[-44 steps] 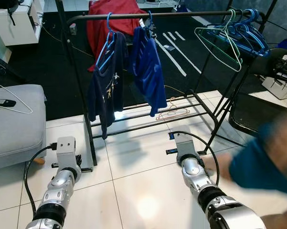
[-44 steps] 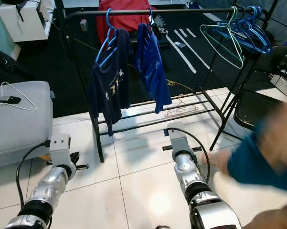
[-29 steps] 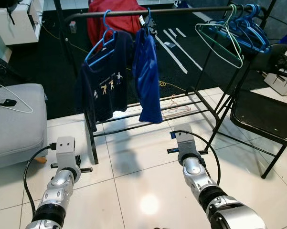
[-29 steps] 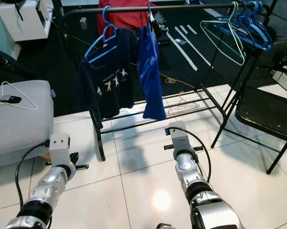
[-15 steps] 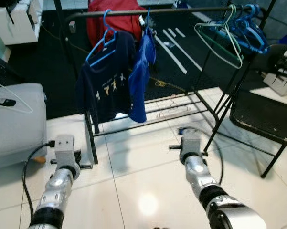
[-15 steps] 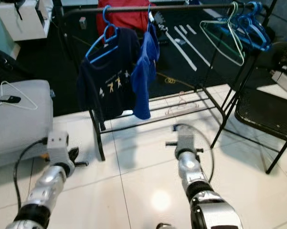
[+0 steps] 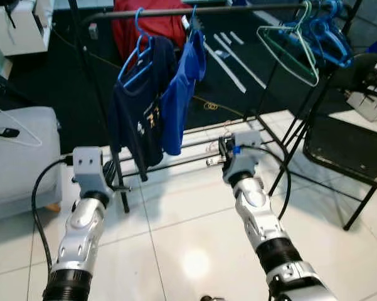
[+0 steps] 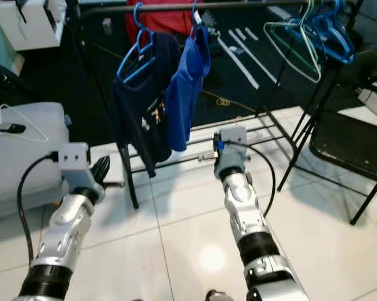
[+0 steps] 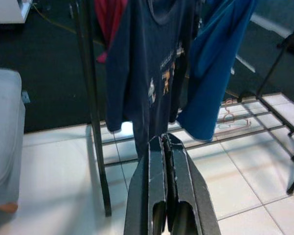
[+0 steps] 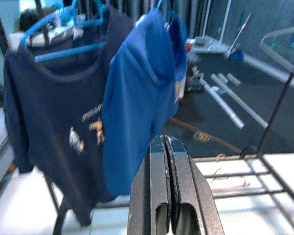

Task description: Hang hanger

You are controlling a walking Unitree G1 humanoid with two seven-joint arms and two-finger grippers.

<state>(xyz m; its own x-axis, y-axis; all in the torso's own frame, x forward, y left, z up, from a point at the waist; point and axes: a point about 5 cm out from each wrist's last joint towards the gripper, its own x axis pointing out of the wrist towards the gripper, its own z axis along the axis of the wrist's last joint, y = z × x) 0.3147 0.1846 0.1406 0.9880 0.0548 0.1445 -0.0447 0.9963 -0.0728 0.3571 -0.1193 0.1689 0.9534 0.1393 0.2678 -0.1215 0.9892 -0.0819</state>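
A black clothes rail (image 7: 238, 9) carries a navy T-shirt (image 7: 138, 113) on a blue hanger (image 7: 135, 59) and, beside it, a bright blue shirt (image 7: 179, 94). Several bare green and blue hangers (image 7: 304, 41) crowd the rail's right end. A white wire hanger (image 7: 12, 128) lies on the grey ottoman (image 7: 19, 169) at the left. My left gripper (image 9: 165, 140) is shut and holds nothing, low in front of the navy shirt. My right gripper (image 10: 165, 139) is also shut and holds nothing, in front of the blue shirt.
A pink wire hanger (image 9: 232, 115) rests on the rack's lower bars. A black folding chair (image 7: 345, 150) stands at the right beside the rack's legs. White tiled floor (image 7: 188, 251) stretches in front of me; dark carpet lies behind the rack.
Both arms have risen and reached forward toward the hanging shirts. The person in teal at the right has left the view. The two shirts have swung and turned on their hangers.
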